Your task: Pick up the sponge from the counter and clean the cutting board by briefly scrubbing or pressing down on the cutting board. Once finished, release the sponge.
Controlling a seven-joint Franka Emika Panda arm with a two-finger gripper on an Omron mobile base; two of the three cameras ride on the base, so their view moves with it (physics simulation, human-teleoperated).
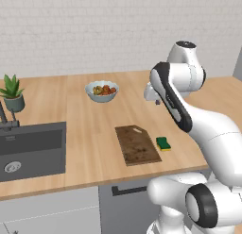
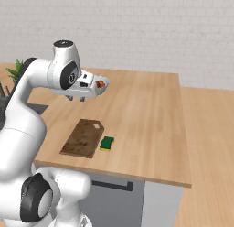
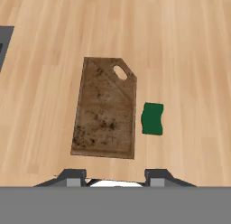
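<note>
**Still on the counter: sponge beside board, gripper high above**

Flat on the counter (image 1: 85, 148), a dark brown wooden board (image 1: 137, 145): rectangular, slanted off at one far corner, mottled with darker stains, cut with a small light slot at the far end. Just beside its right long edge, a small sponge (image 1: 163, 143): blocky, dark green on top, yellow along the underside, slightly wavy in outline from the hand view. Apart from the board by a thin strip of bare wood; not on it.

Light tan wood grain across the whole worktop, running in long planks. Set into it at the left, a dark sink (image 1: 32, 150) with a round drain. Near the faucet, a small potted plant (image 1: 12, 92) with spiky green leaves in a grey pot. Farther back, a pale bowl (image 1: 101, 91) heaped with fruit in red, orange and green. Below the worktop, grey cabinet fronts. Behind, a white brick wall.

Well above the counter, the gripper (image 2: 76, 99): pointing down, open and empty, both dark tips seen at the bottom of the hand view. Seen from the hand, board (image 3: 106, 109) and sponge (image 3: 152, 119) lying below and ahead, sponge toward the right tip. Sponge well apart from the gripper, untouched, farther from the counter's front edge.
</note>
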